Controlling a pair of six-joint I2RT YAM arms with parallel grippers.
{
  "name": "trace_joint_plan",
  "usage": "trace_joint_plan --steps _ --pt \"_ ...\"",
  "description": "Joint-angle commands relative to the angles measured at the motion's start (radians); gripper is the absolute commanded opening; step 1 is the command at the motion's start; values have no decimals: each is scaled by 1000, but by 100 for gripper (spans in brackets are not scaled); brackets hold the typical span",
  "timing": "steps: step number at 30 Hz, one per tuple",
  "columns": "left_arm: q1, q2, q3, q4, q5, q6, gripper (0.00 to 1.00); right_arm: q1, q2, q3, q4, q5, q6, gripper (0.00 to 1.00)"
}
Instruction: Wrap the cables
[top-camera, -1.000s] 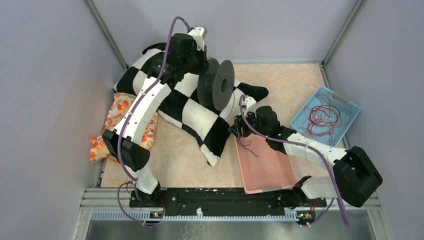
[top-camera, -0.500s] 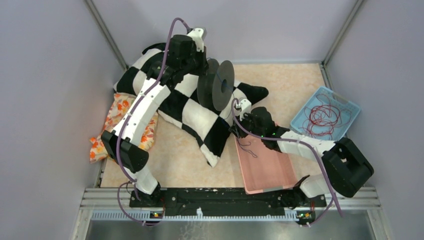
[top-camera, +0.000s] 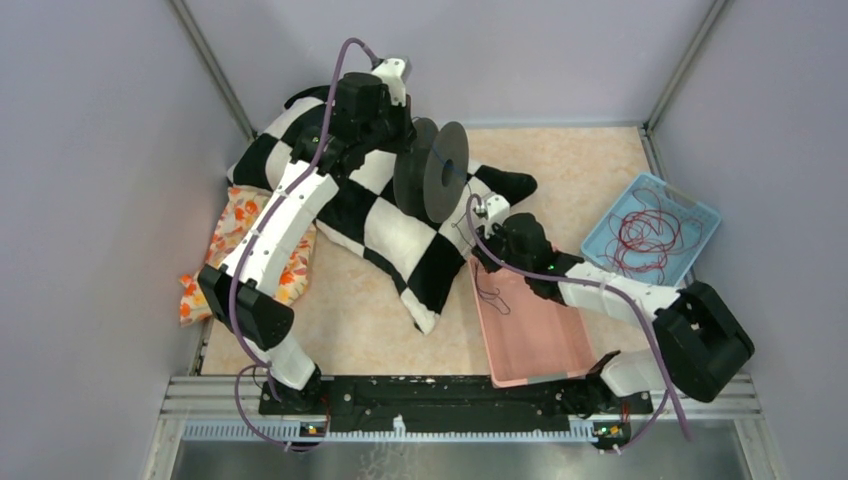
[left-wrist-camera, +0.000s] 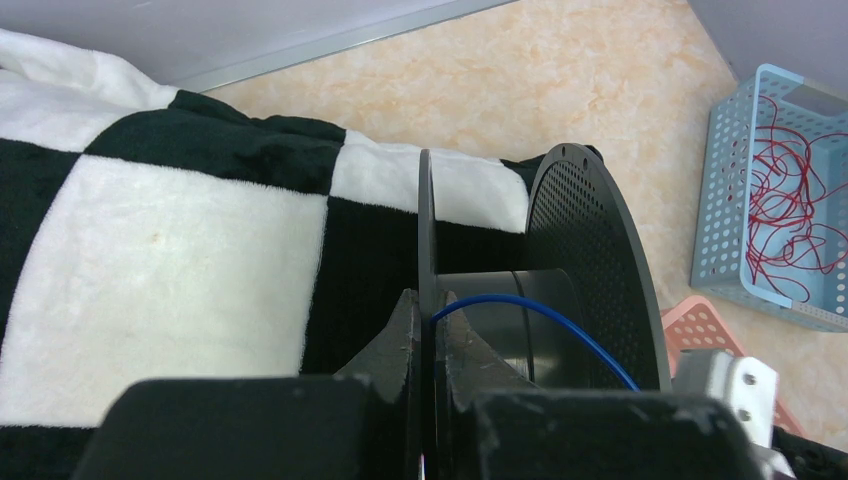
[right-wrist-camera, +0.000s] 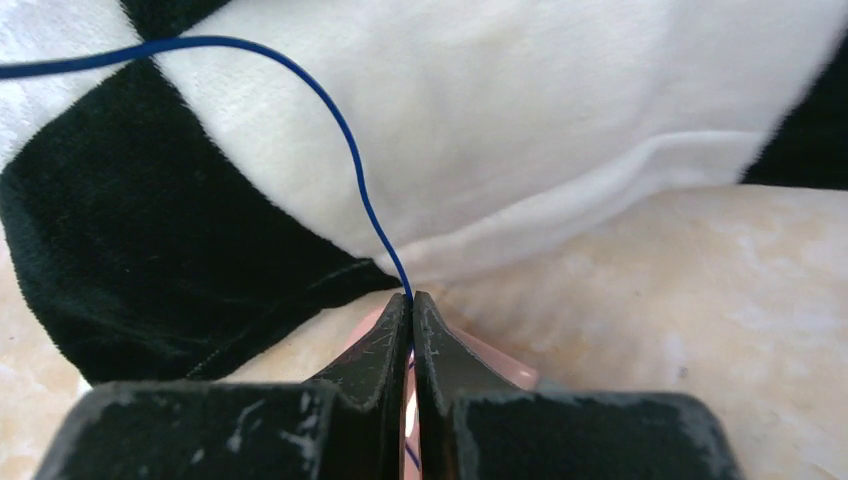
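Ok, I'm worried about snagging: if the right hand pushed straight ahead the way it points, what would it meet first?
Probably the checkered blanket: the right hand, shut on the blue cable, points at its white hem just ahead, though depth is unclear.

Thin dark-blue cable (right-wrist-camera: 361, 195): curves from spool (left-wrist-camera: 590, 270) core over checkered blanket (right-wrist-camera: 500, 110), pinched in right gripper (right-wrist-camera: 411, 310).

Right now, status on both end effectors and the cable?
Left end effector shut on spool flange. Right end effector shut on blue cable, running to spool hub. Nothing seen blocking it.
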Motion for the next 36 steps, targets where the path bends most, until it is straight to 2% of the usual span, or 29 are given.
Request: trace_joint_plan --steps 1,8,11,14,17,24,31,36 --pt "10 -35 -12 -5 -21 16 0 10 -141 40 -106 157 -30 0" --pt "11 -53 -48 -5 9 95 0 -20 -385 15 -126 295 7 0" --pt "11 -65 -68 -5 28 124 0 -89 -418 62 -157 267 70 0" --pt "13 -82 -79 -4 128 164 0 -142 -399 102 -149 214 101 0" --pt "8 -101 -91 7 226 182 0 -148 -330 177 -171 241 103 0" --pt "5 -158 -139 37 294 233 0 -274 -219 279 -186 264 224 0" --pt "5 -188 -141 13 430 293 0 -475 -122 319 -214 159 294 0" --pt "7 -217 -156 41 522 314 0 -507 -88 326 -249 109 278 0"
